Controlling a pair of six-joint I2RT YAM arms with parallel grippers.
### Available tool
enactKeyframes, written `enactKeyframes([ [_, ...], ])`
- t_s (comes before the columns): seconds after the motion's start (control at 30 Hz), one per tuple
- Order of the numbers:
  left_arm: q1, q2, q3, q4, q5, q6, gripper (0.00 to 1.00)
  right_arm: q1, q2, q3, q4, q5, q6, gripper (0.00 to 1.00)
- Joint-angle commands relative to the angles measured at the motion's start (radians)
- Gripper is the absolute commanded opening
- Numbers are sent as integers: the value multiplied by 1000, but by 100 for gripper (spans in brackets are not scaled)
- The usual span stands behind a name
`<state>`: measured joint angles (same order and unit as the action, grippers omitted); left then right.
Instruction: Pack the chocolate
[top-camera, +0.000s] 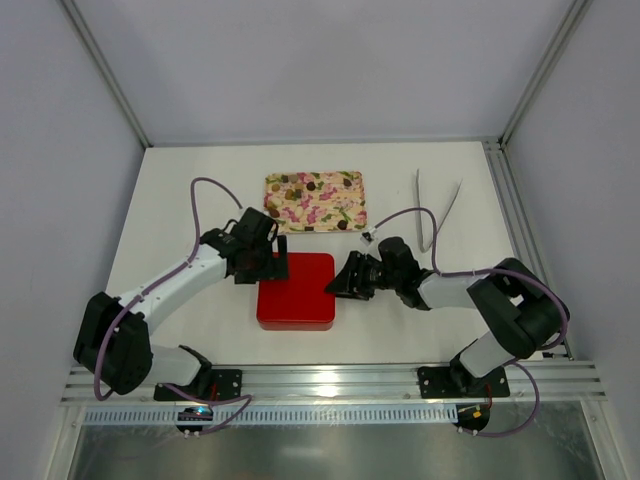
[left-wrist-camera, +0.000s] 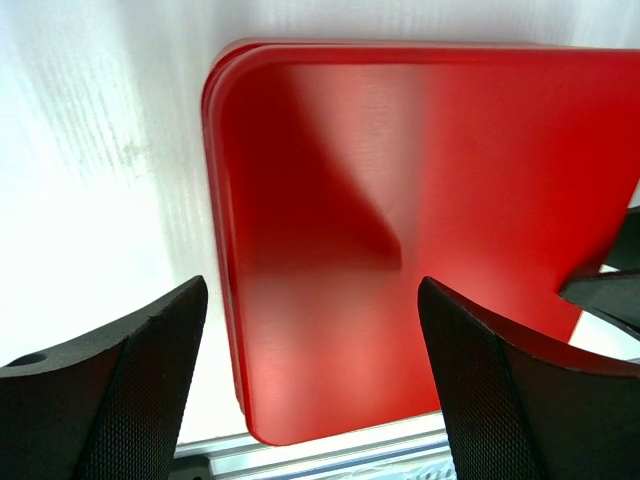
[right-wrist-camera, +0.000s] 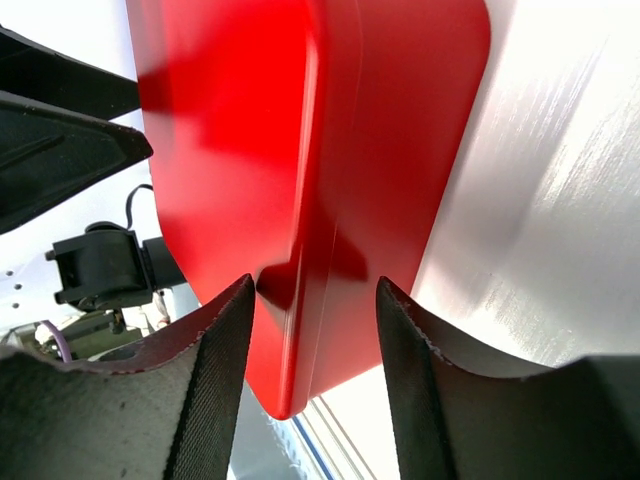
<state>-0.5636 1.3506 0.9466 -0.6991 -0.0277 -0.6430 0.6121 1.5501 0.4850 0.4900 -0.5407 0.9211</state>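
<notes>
The red box (top-camera: 296, 292) lies closed at the table's middle. Several small chocolate pieces (top-camera: 297, 184), dark brown and tan, lie on the floral tray (top-camera: 335, 215) behind it. My left gripper (top-camera: 274, 263) is open and empty above the box's far left corner; in the left wrist view its jaws (left-wrist-camera: 312, 290) stand wide over the red lid (left-wrist-camera: 400, 200). My right gripper (top-camera: 337, 284) is open at the box's right side; in the right wrist view its jaws (right-wrist-camera: 315, 290) straddle the box's edge (right-wrist-camera: 310, 180), one finger over the lid, one beside the wall.
A pair of metal tongs (top-camera: 437, 212) lies at the back right. The aluminium rail (top-camera: 330, 385) runs along the near edge. White walls and frame posts enclose the table.
</notes>
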Motion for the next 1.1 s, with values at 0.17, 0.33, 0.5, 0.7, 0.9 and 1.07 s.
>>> enactKeyframes([
  [0.17,1,-33,26,-68,-106,-10,89,18,-33,52,-67,30,-65,58],
  [0.33,40,-48,24,-79,-95,0,90,23,-62,81,-162,73,-93,59],
  [0.5,65,-45,-28,-7,15,-1,87,32,-100,116,-264,108,-126,59],
  [0.7,70,-24,-66,47,87,-15,87,81,-105,216,-402,179,-191,59],
  [0.9,73,-24,-92,95,162,-32,83,126,-71,267,-458,217,-212,59],
  [1.07,74,-21,-123,134,207,-60,81,150,-50,316,-513,243,-231,59],
])
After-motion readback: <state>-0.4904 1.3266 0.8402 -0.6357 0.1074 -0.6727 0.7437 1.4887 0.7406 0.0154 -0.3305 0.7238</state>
